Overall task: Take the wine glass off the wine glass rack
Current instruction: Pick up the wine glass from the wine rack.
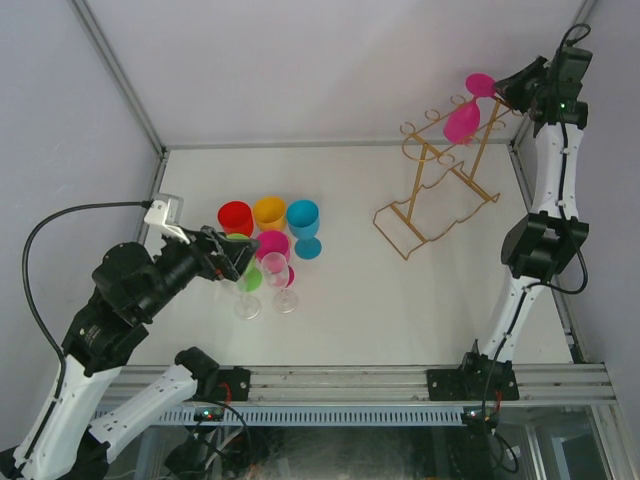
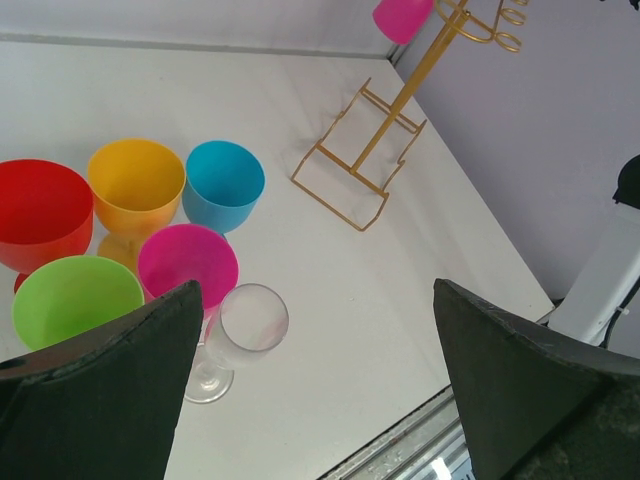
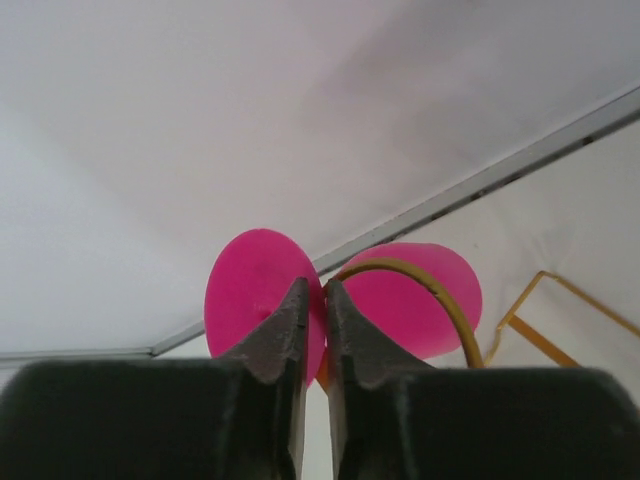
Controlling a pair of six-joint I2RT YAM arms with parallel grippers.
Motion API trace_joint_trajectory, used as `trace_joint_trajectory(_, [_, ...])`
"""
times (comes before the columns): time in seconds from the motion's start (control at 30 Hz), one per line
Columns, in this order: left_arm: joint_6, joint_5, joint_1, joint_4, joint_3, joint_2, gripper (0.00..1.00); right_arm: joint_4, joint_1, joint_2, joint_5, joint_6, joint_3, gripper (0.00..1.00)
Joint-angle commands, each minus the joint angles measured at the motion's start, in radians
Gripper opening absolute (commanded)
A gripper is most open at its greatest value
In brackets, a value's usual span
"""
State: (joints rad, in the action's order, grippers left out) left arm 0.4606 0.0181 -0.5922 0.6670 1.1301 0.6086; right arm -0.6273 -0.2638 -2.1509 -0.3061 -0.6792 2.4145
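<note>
Clamping the foot of the pink wine glass (image 3: 255, 300), the right pincer (image 3: 315, 287) is squeezing its fingers nearly together; the glass is hanging just beyond them at the wine glass rack (image 1: 440, 200)'s top loop. The left pincer (image 2: 317, 300) is gaping wide over coloured cups (image 2: 225, 180).

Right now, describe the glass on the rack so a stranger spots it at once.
On the white table, a gold wire rack stands at the far right. A pink glass hangs from its top loops. All the other glasses stand clustered on the table's left side.
</note>
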Motion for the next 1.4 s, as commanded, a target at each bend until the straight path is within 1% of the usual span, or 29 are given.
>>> trace_joint_trajectory(0.0, [0.011,-0.009,0.005,-0.038,-0.029,0.007,1.00,0.061,-0.014,0.045,-0.025,-0.087,-0.035,0.03])
trace_joint_trajectory(0.03, [0.013,-0.011,0.005,-0.038,-0.030,0.009,1.00,0.067,-0.015,0.056,-0.028,-0.096,-0.042,0.00])
trace_joint_trajectory(0.23, [0.025,-0.011,0.006,-0.047,-0.036,0.012,1.00,0.143,-0.017,0.118,-0.034,-0.186,-0.117,0.00])
trace_joint_trajectory(0.47, [0.027,-0.006,0.005,-0.048,-0.038,0.009,1.00,0.295,-0.017,0.173,-0.036,-0.307,-0.219,0.00])
trace_joint_trajectory(0.6, [0.032,-0.003,0.006,-0.050,-0.041,0.009,1.00,0.395,-0.015,0.205,-0.001,-0.374,-0.292,0.00])
trace_joint_trajectory(0.7, [0.032,-0.003,0.006,-0.049,-0.041,0.011,1.00,0.431,-0.014,0.207,0.014,-0.416,-0.310,0.00])
trace_joint_trajectory(0.83, [0.033,-0.002,0.006,-0.055,-0.042,0.014,1.00,0.467,-0.005,0.191,0.017,-0.462,-0.308,0.00])
trace_joint_trajectory(1.07, [0.033,-0.009,0.005,-0.056,-0.044,0.017,1.00,0.453,0.022,0.141,0.000,-0.493,-0.250,0.00])
trace_joint_trajectory(1.37, [0.033,-0.006,0.005,-0.056,-0.043,0.016,1.00,0.380,0.066,0.044,0.001,-0.483,-0.092,0.00])
